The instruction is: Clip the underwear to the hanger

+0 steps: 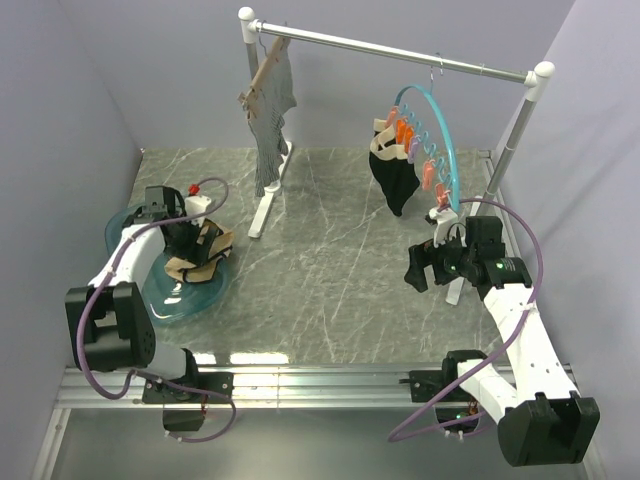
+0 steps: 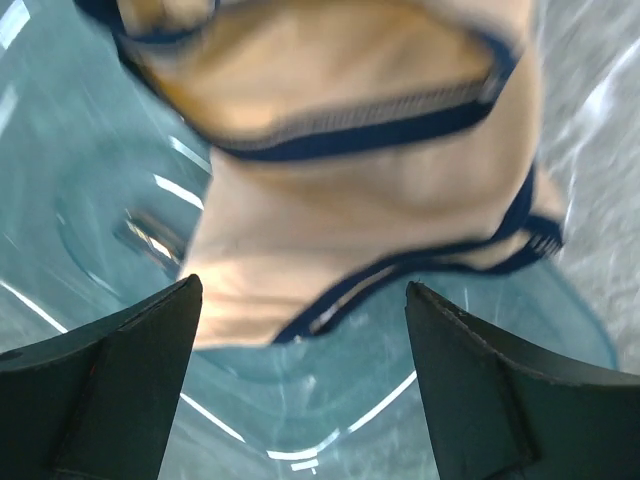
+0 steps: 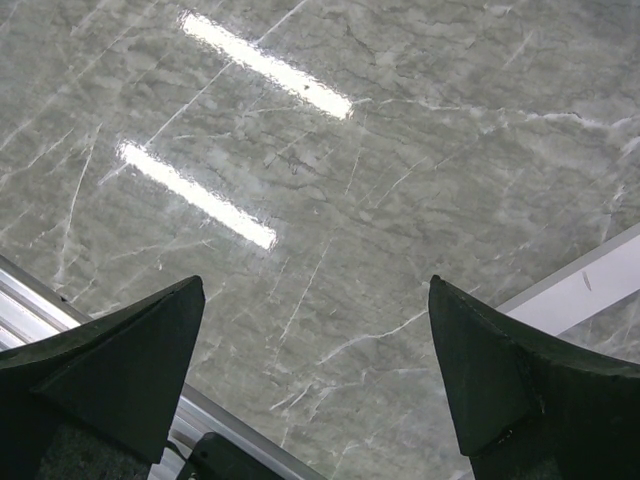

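Underwear (image 1: 200, 255), tan with dark trim, lies crumpled in a teal glass dish (image 1: 180, 300) at the left of the top view. Left gripper (image 2: 302, 290) hangs just above it, fingers spread, clamping nothing. Right gripper (image 3: 315, 285) sits at lower right, fingers wide apart over the marble table (image 1: 330, 270). Teal ring hanger (image 1: 456, 160) hangs from the rail (image 1: 400, 50), upper right

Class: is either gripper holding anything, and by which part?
Nothing is held. The left gripper is open over the underwear; the right gripper is open too.

Matt tan cloth underwear (image 2: 350, 200); glossy translucent teal plastic bowl (image 2: 100, 150); polished marble-look table (image 3: 400, 150); shiny metal rail (image 1: 400, 50).
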### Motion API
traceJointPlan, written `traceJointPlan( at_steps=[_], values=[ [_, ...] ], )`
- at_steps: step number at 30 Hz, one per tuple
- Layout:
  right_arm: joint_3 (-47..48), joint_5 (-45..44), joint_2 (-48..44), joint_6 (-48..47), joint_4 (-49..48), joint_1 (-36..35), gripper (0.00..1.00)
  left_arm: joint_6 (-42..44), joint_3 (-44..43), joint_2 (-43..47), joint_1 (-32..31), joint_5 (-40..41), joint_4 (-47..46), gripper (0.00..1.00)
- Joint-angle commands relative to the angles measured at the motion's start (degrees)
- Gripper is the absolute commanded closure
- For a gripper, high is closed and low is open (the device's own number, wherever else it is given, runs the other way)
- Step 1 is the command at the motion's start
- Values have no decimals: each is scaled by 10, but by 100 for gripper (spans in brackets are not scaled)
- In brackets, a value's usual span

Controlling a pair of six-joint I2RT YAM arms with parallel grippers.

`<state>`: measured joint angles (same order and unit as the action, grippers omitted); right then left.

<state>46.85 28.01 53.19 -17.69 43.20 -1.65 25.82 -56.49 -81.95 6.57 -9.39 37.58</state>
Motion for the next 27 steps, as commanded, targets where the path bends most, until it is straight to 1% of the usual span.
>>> traceJointPlan(
  at_steps=[1,5,8,9,11,15,19,25,26,27],
  values=[
    [20,0,-1,-6,0,-5,0,2,-23,-14,-21,-20,-23,12],
    [22,-1,2,-9,2,-5,0,-9,-22,-23,-36,-33,-38,13],
    [25,-4,-1,-12,5,-5,0,-22,-38,-25,-44,-53,-29,19],
    [26,-6,-2,-12,5,-4,0,-29,-55,-24,-45,-66,-13,23],
    [26,-6,-1,-12,4,-4,0,-36,-70,-15,-44,-77,3,27],
    [25,-4,1,-11,4,-5,0,-44,-98,5,-49,-68,21,27],
    [24,-5,1,-13,3,-5,0,-49,-115,7,-52,-66,14,27],
    [25,-1,6,-16,7,-5,0,-50,-142,-27,-61,-80,6,27],
    [28,-1,7,-16,8,-5,0,-52,-143,-31,-79,-79,0,28],
    [28,-2,8,-18,9,-4,0,-53,-144,-41,-83,-78,-4,28]
  ],
)
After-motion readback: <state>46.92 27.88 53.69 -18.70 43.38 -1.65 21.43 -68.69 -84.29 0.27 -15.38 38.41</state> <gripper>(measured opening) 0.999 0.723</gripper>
